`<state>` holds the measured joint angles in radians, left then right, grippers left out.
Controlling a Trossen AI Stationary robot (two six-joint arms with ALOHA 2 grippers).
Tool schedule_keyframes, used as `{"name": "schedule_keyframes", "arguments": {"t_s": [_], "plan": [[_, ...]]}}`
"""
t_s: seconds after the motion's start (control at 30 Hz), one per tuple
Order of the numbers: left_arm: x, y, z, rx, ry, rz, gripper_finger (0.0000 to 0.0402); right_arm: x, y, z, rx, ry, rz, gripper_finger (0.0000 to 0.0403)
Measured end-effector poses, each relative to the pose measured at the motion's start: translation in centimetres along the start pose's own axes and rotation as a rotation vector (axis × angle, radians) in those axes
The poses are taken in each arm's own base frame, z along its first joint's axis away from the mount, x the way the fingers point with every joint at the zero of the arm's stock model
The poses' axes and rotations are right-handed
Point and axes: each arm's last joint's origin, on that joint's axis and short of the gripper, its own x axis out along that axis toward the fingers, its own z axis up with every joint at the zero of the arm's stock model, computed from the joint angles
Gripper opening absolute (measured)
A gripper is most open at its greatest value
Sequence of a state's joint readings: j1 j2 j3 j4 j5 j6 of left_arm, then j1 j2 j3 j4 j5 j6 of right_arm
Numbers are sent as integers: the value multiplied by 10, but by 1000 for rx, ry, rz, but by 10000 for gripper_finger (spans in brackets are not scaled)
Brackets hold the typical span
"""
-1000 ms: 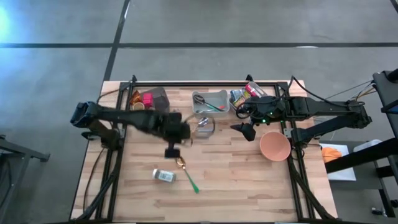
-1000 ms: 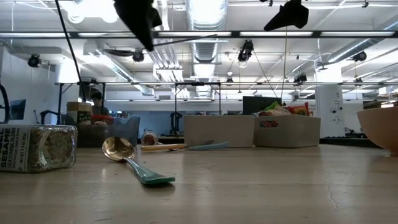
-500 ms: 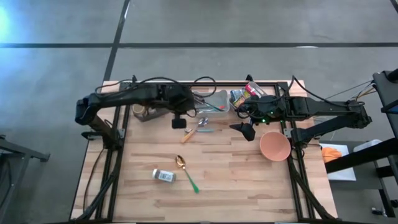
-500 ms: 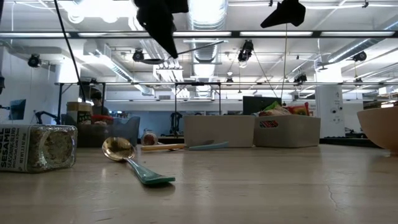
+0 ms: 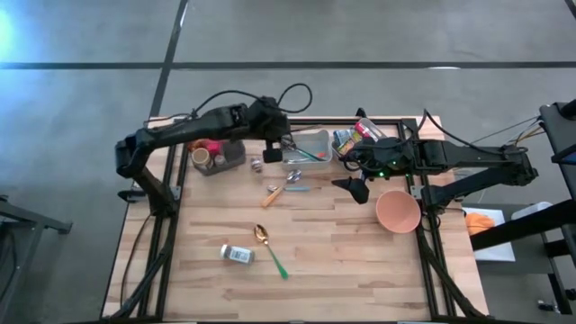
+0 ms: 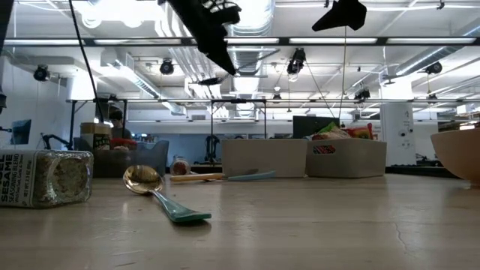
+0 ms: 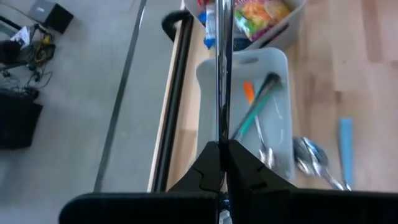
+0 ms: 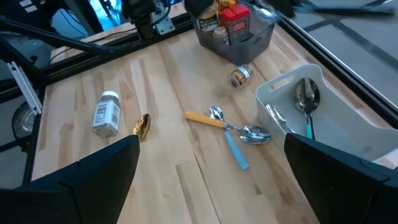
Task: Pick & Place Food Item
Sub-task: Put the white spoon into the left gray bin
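While the left gripper (image 5: pixel 274 149) hangs over the white bin (image 5: pixel 306 137) at the desk's far edge, its fingers (image 7: pixel 239 165) are clamped tight on a thin metal utensil handle (image 7: pixel 221 74) — the left wrist view shows the shaft running up between them; can't tell which utensil. Below it the bin holds a spoon (image 8: pixel 306 94), a teal-handled piece and an orange one. Right gripper (image 5: pixel 359 190) waits wide open and empty, above the desk near the right edge, next to the pink bowl (image 5: pixel 398 211). Food candidates: the snack bin (image 5: pixel 353 138) just right of the white bin, the dark bin (image 5: pixel 216 151) of jars toward the far left corner, a small jar (image 8: pixel 239 76) lying on its side beside it, and a sesame shaker (image 5: pixel 238 255) lying toward the near edge, close to a gold spoon (image 5: pixel 268 247). A yellow-handled and a blue-handled utensil lie mid-desk. My read: this is a carry/drop step for the utensil, not a food pick yet. Next move likely calls for lowering into the white bin and releasing without snagging the handle on the bin wall.
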<state>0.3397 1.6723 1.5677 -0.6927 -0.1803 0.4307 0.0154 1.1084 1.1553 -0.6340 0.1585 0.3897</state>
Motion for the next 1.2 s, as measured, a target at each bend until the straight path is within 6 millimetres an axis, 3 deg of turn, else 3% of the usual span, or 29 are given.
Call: {"name": "schedule_keyframes", "arguments": {"t_s": [0.43, 0.73, 1.2], "plan": [[67, 12, 1, 78, -15, -48, 0, 0, 0, 0, 1, -4, 2, 398], [107, 4, -12, 102, 16, -149, 0, 1, 0, 1, 1, -8, 3, 398], [144, -7, -33, 153, 128, -220, 0, 1, 1, 1, 8, -15, 6, 398]]}}
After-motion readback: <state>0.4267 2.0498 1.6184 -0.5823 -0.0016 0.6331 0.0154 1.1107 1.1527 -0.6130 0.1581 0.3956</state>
